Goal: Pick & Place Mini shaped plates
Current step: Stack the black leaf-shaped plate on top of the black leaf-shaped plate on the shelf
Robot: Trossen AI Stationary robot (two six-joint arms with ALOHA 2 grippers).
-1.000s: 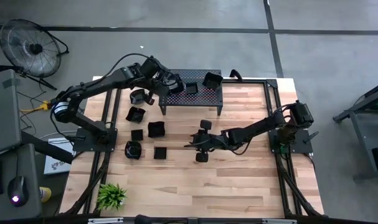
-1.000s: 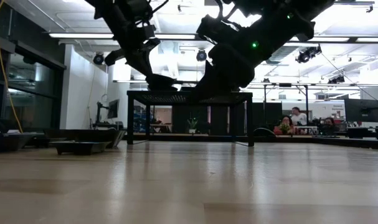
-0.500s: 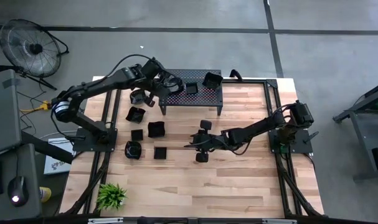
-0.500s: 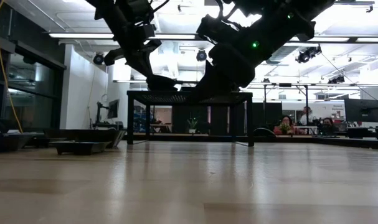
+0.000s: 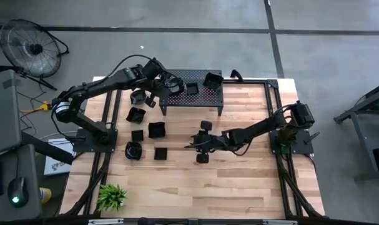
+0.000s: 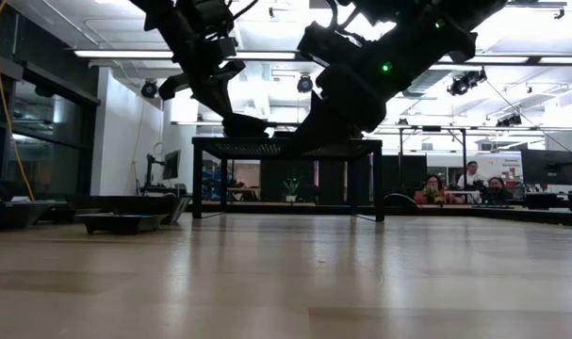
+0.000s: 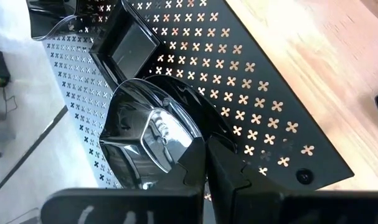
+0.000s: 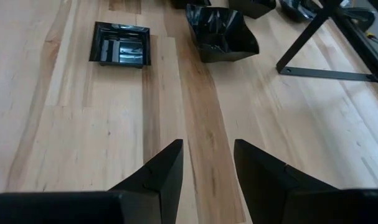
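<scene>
Right now the left hand (image 7: pixel 204 168) is squeezed shut on the rim of a shiny round plate (image 7: pixel 148 134). It holds that plate just above the black stand (image 5: pixel 205 97), the metal one full of little cross holes, near the stand's left end. A square plate (image 7: pixel 129 50) already sits on the stand just past the held one, and another plate (image 5: pixel 213 79) sits farther along toward the right end. So the held plate looks like it needs to go straight down onto the bare holes under it, beside the square plate, not on top of it. I think this is the putting-down step.

The right hand (image 8: pixel 207 165) is open and holds nothing. It hangs low over the wooden counter (image 5: pixel 239 181) near the middle, pointing toward a flat square plate (image 8: pixel 120 43) and a deeper crinkly plate (image 8: pixel 221 34) a bit ahead of it. More small black plates (image 5: pixel 136 114) lie on the counter left of the stand, closer to the left arm. A little green plant (image 5: pixel 112 196) stands at the near left corner, well away from both hands.
</scene>
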